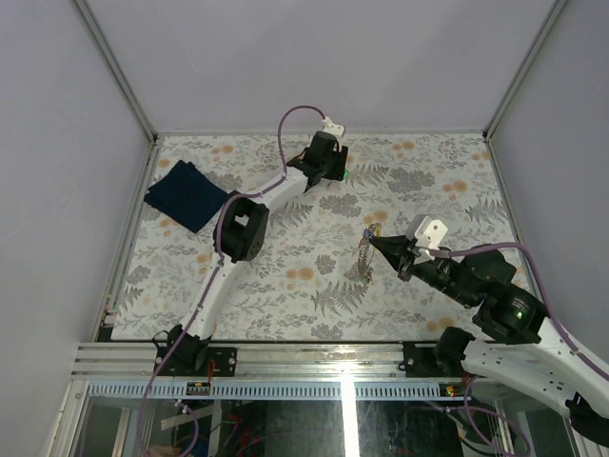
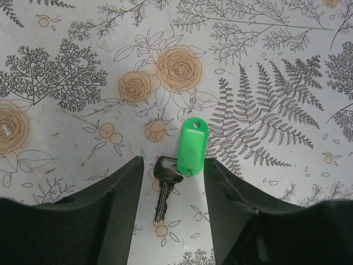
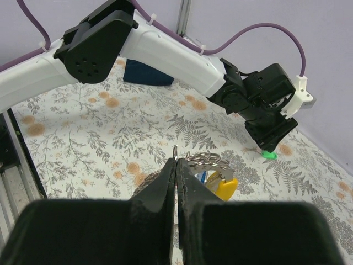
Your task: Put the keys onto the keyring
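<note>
A dark key (image 2: pixel 164 185) with a green tag (image 2: pixel 192 146) lies flat on the flowered table between the open fingers of my left gripper (image 2: pixel 172 165), which hovers low over it at the far middle (image 1: pixel 335 171). The green tag also shows in the right wrist view (image 3: pixel 269 155). My right gripper (image 3: pixel 176 163) is shut on the silvery keyring (image 3: pixel 205 159) and holds it above the table (image 1: pixel 367 246). A yellow tag (image 3: pixel 226 187) and a blue one (image 3: pixel 203 176) hang from the ring behind the fingers, with a chain (image 1: pixel 363 262) dangling below.
A dark blue folded cloth (image 1: pixel 186 195) lies at the far left. Grey walls with metal posts close in the table on three sides. The left arm (image 1: pixel 257 214) stretches across the middle-left.
</note>
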Robot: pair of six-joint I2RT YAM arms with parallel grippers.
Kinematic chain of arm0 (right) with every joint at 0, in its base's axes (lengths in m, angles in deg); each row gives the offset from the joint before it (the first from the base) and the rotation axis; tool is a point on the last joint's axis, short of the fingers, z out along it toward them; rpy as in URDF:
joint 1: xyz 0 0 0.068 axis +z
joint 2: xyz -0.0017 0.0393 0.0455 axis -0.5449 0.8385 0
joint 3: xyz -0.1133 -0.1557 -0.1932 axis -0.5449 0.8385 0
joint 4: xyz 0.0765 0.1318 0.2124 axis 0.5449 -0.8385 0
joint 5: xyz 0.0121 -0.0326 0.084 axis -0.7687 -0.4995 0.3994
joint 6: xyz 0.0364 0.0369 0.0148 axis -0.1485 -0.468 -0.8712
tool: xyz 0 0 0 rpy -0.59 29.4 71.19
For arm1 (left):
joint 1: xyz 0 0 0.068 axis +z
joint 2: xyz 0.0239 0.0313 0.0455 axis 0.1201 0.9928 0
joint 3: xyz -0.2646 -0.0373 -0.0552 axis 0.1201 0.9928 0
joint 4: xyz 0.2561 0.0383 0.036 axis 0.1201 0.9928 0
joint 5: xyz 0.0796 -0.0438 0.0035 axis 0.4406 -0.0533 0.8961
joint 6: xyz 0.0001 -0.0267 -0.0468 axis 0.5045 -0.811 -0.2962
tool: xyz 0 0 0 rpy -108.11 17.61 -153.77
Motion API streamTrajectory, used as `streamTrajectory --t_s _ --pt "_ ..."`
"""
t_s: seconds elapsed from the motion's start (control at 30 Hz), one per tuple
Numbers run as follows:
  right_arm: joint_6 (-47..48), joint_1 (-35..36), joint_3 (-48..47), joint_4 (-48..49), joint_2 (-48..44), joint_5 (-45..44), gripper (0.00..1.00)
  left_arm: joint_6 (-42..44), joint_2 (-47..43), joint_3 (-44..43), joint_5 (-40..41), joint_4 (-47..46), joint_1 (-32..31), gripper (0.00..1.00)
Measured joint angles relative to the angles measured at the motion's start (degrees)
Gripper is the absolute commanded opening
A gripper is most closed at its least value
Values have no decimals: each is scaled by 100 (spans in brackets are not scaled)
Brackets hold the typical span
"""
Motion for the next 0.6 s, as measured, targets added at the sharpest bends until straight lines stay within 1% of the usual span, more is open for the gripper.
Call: streamTrajectory --t_s 0.13,0.6 --pt "0 0 33 22 9 11 0 -17 114 -157 11 20 -2 49" --pt "-2 0 96 68 11 22 0 -52 293 -264 7 26 -11 45"
